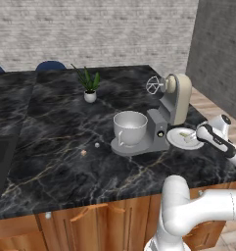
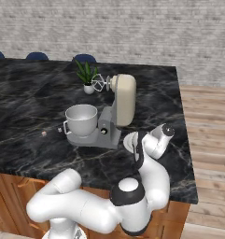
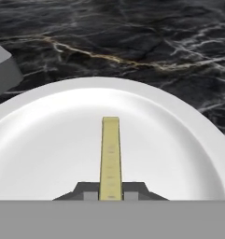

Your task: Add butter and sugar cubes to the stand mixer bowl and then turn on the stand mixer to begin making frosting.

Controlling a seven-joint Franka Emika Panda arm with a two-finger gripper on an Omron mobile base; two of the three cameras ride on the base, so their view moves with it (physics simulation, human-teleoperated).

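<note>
Black marble tabletop (image 1: 65, 142) with gold veins carries our work. Our claw (image 3: 110, 195) sits low over the flat white plate (image 3: 48, 149), jaws narrowed onto a thin yellow stick (image 3: 110, 154) lying on it. Just beside the plate stands the grey-based stand mixer (image 1: 171, 110) with its cream head tilted up, the white handled bowl (image 1: 129, 128) on its base. A tiny tan-orange lump (image 1: 83, 153) and a tiny white piece (image 1: 97, 145) lie near the bowl.

The counter (image 1: 65, 162) is black marble with pale veins. The round flat plate (image 3: 48, 140) is white, under a yellow stick (image 3: 110, 154).
</note>
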